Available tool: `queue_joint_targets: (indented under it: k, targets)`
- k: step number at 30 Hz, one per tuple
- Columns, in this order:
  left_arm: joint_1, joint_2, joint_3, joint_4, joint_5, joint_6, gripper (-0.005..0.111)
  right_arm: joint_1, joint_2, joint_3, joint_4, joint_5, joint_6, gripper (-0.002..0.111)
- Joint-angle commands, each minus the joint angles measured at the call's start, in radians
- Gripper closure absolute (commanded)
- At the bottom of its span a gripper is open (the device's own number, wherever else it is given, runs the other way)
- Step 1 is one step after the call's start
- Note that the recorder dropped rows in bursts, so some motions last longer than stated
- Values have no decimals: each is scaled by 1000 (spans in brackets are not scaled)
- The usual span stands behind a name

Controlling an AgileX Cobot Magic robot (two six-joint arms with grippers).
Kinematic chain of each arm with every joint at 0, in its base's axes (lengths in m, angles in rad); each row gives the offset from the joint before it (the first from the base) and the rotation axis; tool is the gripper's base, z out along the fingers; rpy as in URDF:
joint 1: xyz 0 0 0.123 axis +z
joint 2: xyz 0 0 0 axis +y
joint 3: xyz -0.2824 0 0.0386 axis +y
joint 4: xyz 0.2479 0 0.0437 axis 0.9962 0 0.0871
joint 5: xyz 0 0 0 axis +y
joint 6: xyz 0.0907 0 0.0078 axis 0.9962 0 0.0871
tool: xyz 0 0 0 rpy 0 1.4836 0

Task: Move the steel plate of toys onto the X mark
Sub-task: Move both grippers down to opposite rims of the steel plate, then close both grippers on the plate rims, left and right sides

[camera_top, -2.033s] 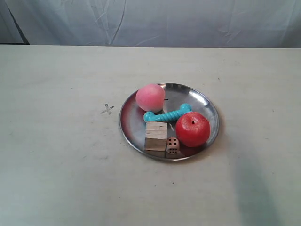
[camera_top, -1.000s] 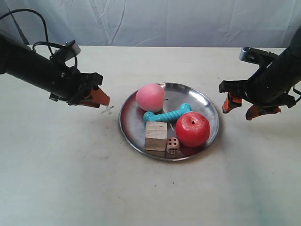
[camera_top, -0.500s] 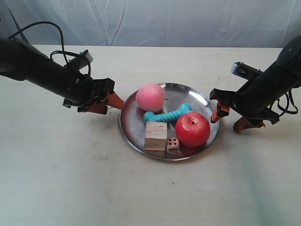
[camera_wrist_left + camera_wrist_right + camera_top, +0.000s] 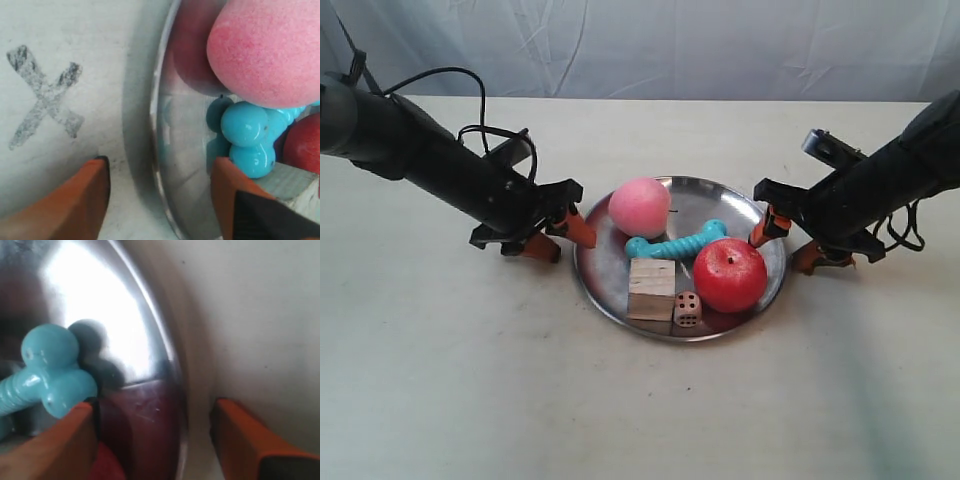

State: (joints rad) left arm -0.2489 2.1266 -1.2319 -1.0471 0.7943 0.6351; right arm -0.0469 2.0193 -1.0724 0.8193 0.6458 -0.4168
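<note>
The steel plate (image 4: 750, 212) sits mid-table holding the pink ball (image 4: 640, 207), teal dog-bone (image 4: 676, 243), red apple (image 4: 729, 275), wooden cube (image 4: 651, 289) and die (image 4: 687, 308). My left gripper (image 4: 565, 240) is open at the plate's edge beside the ball. In its wrist view, the left gripper (image 4: 160, 170) has one finger over the plate (image 4: 185, 150) and one on the table, near the X mark (image 4: 45, 97). My right gripper (image 4: 782, 246) is open at the opposite edge. There the right gripper (image 4: 154, 407) straddles the rim (image 4: 172, 365) by the bone (image 4: 50, 370).
The beige tabletop (image 4: 470, 380) spreads around the plate, with a pale cloth backdrop (image 4: 650, 45) behind its far edge. Black cables (image 4: 470, 90) trail from the left arm. In the exterior view that arm hides the X mark.
Both arms have come in from the sides and lower toward the plate, and their open jaws now straddle its rim. The plate and toys have not moved.
</note>
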Motion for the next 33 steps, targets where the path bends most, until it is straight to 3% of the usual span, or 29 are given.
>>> queue_joint_targets:
  k: [1, 6, 8, 12, 14, 16, 20, 33]
  targets:
    - [-15, 54, 5, 5, -10, -7, 49, 0, 77, 10, 26, -12, -57, 46]
    - [-58, 72, 5, 9, -41, -4, 49, 0, 122, 10, 97, -8, -124, 47]
    - [-73, 72, 5, 9, -63, -4, 49, 0, 138, 10, 112, 6, -149, 52]
    - [-91, 72, 5, 4, -73, -8, 51, 0, 169, 10, 122, 29, -151, 81]
    - [-95, 72, 5, 1, -74, -8, 59, 0, 179, 10, 133, 37, -151, 96]
    - [-95, 72, 5, 2, -64, -8, 74, 0, 186, 10, 144, 48, -153, 109]
    - [-95, 72, 5, 2, -36, -6, 107, 0, 190, 10, 158, 99, -164, 108]
    - [-95, 72, 5, 2, -35, -5, 106, 0, 190, 10, 185, 141, -175, 109]
